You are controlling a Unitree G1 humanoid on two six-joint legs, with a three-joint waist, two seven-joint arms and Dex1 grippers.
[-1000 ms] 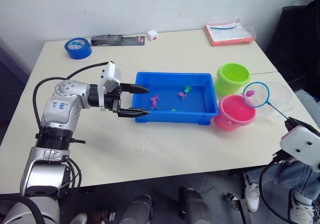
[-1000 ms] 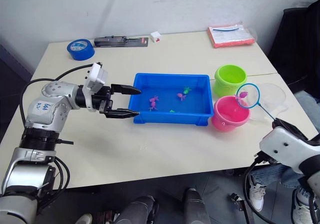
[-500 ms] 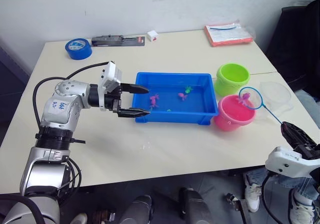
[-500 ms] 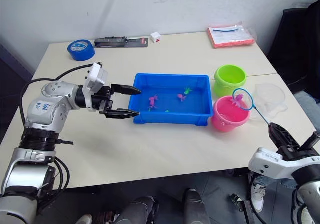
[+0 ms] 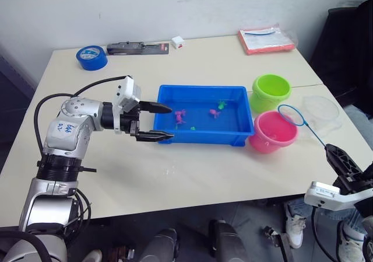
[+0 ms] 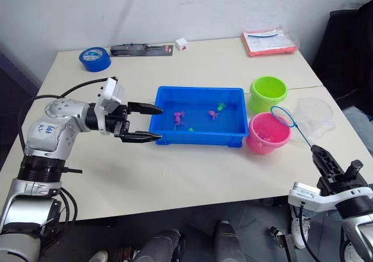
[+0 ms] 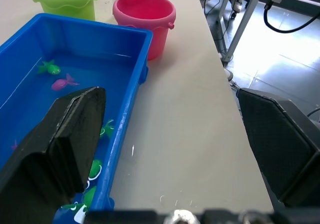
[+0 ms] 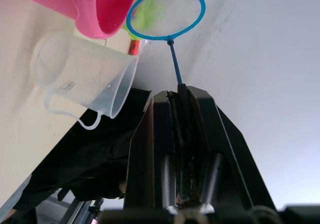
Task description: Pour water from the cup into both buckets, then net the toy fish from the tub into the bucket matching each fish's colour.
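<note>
Cream desk (image 5: 221, 174) against a plain white wall (image 5: 175, 5); dark chair (image 5: 347, 40) just beside its far-right corner; grey floor (image 7: 280, 49).

Pink fish that sat in the net (image 6: 283, 116) a second ago is gone from the hoop, now empty; a pink fish (image 6: 261, 136) lies inside the pink bucket (image 6: 266, 133). Right gripper (image 6: 322, 160), clamped on the net handle, has dropped toward the table's near right edge. Left gripper (image 6: 145, 122) has drifted slightly back from the tub (image 6: 198, 116).
</note>
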